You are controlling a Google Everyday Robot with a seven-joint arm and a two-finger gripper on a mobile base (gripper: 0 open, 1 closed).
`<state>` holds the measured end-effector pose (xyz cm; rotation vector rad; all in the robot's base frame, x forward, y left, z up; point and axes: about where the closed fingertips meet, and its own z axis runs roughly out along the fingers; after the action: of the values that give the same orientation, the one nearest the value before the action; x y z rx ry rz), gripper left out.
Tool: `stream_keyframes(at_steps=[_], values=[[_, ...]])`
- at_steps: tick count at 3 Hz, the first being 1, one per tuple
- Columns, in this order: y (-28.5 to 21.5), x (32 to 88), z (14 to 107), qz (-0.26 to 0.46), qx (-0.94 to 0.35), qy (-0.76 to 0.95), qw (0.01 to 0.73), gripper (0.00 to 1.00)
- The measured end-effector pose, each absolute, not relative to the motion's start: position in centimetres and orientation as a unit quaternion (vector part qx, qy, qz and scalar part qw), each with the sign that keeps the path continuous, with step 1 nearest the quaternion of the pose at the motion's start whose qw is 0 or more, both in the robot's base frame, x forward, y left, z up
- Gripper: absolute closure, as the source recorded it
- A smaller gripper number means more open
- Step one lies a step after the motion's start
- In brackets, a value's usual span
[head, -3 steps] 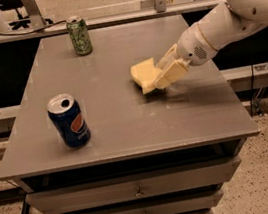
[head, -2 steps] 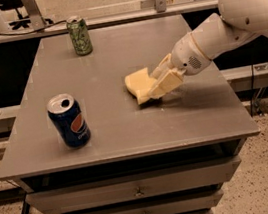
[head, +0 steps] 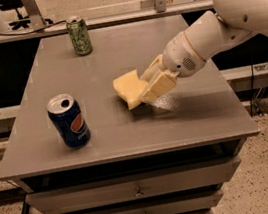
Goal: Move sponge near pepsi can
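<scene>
Currently, left to right: pepsi can upright near the table's front-left edge, green can at the back. Sponge is mid-table, well apart from the pepsi can, tilted, its low corner at or just off the surface. Gripper is on its right end, jaws pinching the foam, arm coming in from the right. Risks, my read: the grip is only on one end, so soft foam could fold or slip out if the corner drags. Overshoot could knock the pepsi can off the near edge.
</scene>
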<state>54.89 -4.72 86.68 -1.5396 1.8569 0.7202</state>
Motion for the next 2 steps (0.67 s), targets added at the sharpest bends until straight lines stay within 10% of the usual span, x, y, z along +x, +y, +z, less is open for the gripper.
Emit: stream_keyframes(at_steps=[2], values=[[-3.4,52.4,87.2,0.291,-0.585,0.693,0.304,1.00]])
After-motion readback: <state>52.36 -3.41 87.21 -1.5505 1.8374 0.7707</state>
